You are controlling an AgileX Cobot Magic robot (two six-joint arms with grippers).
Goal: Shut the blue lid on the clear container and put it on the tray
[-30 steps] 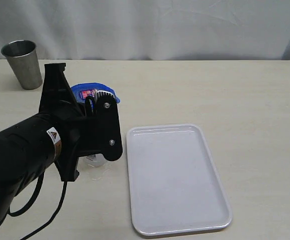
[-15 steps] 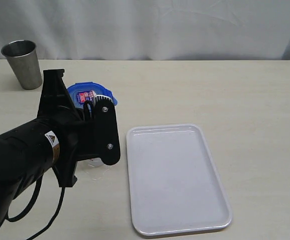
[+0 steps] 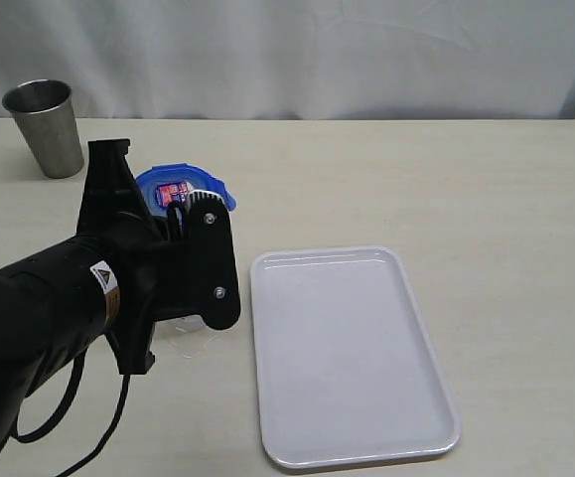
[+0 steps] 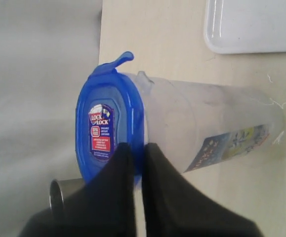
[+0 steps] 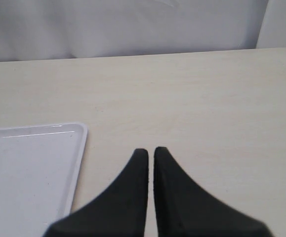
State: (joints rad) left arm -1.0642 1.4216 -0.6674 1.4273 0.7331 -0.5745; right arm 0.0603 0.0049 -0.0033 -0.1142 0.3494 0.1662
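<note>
**Ana:** What is closest?

**Ben:** The black left arm (image 3: 39,328), reaching over the bench (image 3: 486,199). Next to it lies the white tray (image 3: 347,358), flat on the bench.

**Ana:** Where are the left fingers (image 4: 123,173)?

**Ben:** At the end of that arm, pinched tight on the edge of the blue lid (image 4: 108,133).

**Ana:** And the lid?

**Ben:** It sits on top of the clear jar (image 4: 182,128). One flap of the lid sticks out.

**Ana:** Is the jar on the tray?

**Ben:** No. It stands on the bench just beside the tray, mostly hidden by the arm.

**Ana:** What about the right fingers (image 5: 135,180)?

**Ben:** They are closed and hold nothing. They hang over the bench near a tray corner.

**Ana:** And far back?

**Ben:** A metal cup (image 3: 44,124), then a white curtain (image 3: 317,50).
</note>
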